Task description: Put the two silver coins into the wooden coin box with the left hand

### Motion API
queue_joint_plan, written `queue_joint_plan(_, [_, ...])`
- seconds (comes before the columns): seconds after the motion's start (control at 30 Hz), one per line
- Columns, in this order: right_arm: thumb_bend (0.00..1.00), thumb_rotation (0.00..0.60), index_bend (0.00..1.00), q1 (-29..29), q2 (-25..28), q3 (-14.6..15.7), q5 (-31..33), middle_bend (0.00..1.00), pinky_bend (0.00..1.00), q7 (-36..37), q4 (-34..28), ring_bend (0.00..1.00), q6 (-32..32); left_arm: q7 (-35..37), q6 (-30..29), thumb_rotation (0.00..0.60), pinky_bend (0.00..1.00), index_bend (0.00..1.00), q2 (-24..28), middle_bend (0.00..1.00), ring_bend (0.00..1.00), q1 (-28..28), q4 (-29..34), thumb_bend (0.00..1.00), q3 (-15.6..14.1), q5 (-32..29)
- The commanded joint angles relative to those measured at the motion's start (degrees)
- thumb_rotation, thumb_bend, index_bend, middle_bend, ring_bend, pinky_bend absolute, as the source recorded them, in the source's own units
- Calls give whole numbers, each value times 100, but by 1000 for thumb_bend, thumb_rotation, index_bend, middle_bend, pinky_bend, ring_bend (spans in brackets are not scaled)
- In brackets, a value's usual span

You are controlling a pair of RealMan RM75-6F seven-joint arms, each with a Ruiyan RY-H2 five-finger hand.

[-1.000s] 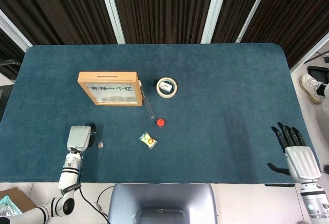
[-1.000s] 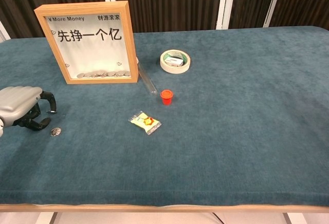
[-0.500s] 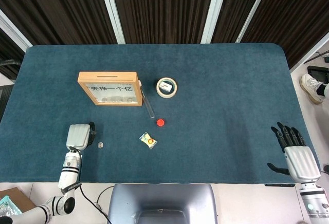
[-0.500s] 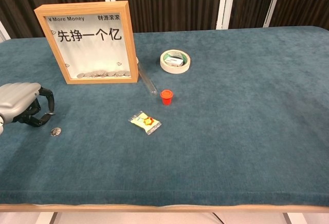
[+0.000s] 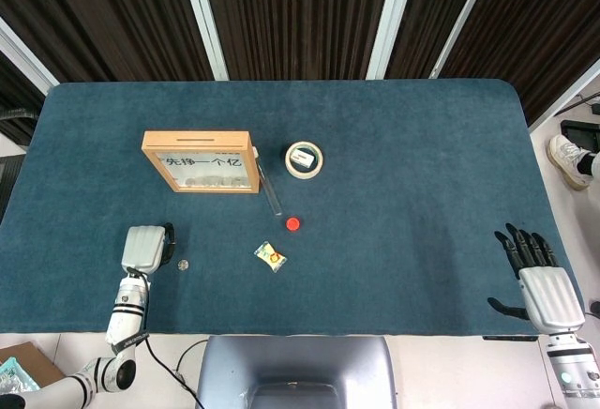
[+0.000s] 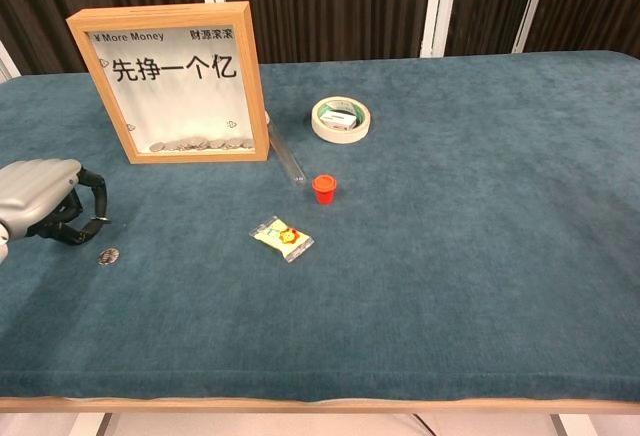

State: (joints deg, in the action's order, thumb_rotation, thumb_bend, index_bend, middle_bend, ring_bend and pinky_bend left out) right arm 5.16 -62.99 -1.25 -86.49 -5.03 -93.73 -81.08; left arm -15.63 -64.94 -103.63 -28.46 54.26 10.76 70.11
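While the left hand hovers low over the table with its dark fingers curled inward, a small silvery thing seems pinched at the fingertips in the chest view, too small to tell whether it is a coin; I cannot tell whether the hand holds anything. One silver coin lies flat on the cloth just beside those fingers, below them in the chest view and to their right in the head view; it is apart from the hand. The wooden coin box stands upright well beyond the fingers, its slot on top and several coins heaped at its bottom behind the window. Further right of the fingers lie a yellow candy wrapper, a red cap, a clear tube leaning by the box's corner, and a roll of tape. The right hand hovers above the table near its right edge, fingers spread, holding nothing.
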Motion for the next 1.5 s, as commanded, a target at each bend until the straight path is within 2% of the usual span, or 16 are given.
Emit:
queue_joint_plan(0.03, [147, 600, 0, -2, 3, 1, -2, 0, 0, 3, 1, 0, -3, 58, 5, 600, 1000, 621, -44, 1000, 1000, -16, -75, 441, -7, 29])
queue_joint_plan(0.3, [147, 600, 0, -2, 1, 2, -5, 0, 0, 0, 3, 0, -4, 212, -94, 600, 1000, 622, -38, 1000, 1000, -18, -99, 487, 20, 105])
queue_joint_plan(0.47, [147, 600, 0, 0, 1, 3, -8, 0, 0, 0, 2, 0, -2, 311, -243, 600, 1000, 623, 113, 1000, 1000, -36, 74, 497, 148, 133])
queue_joint_plan(0.57, [147, 600, 0, -4, 8, 0, -1, 0, 0, 16, 3, 0, -8, 337, -423, 600, 1000, 623, 360, 1000, 1000, -46, 408, 495, 290, 162])
queue_joint_plan(0.77, [146, 600, 0, -4, 35, -28, 51, 0, 0, 88, 12, 0, -1, 131, -818, 600, 1000, 618, 1334, 1000, 1000, -108, 1828, 488, 822, 163])
queue_joint_plan(0.9, [146, 600, 0, -1, 71, -63, 103, 0, 0, 186, 20, 0, 4, -428, -774, 600, 1000, 616, 2085, 1000, 1000, -242, 2917, 485, 1363, -253])
queue_joint_plan(1.0, [146, 600, 0, 9, 96, -86, 165, 0, 0, 229, 16, 0, 42, -849, -646, 600, 1000, 613, 2509, 1000, 1000, -406, 3444, 486, 1706, -639])
queue_joint_plan(1.23, [147, 600, 0, 50, 115, -146, 286, 0, 0, 270, 1, 0, 121, -1339, -169, 600, 1000, 608, 3086, 1000, 1000, -893, 4096, 487, 2316, -1797])
queue_joint_plan(1.33, [146, 600, 0, 45, 124, -156, 316, 0, 0, 279, -8, 0, 122, -1528, 10, 600, 1000, 607, 3131, 1000, 1000, -1165, 4111, 488, 2396, -2322])
queue_joint_plan(1.5, [147, 600, 0, 31, 159, -177, 397, 0, 0, 328, 9, 0, 133, -1895, 123, 600, 1000, 607, 2928, 1000, 1000, -1661, 3727, 487, 2272, -2763])
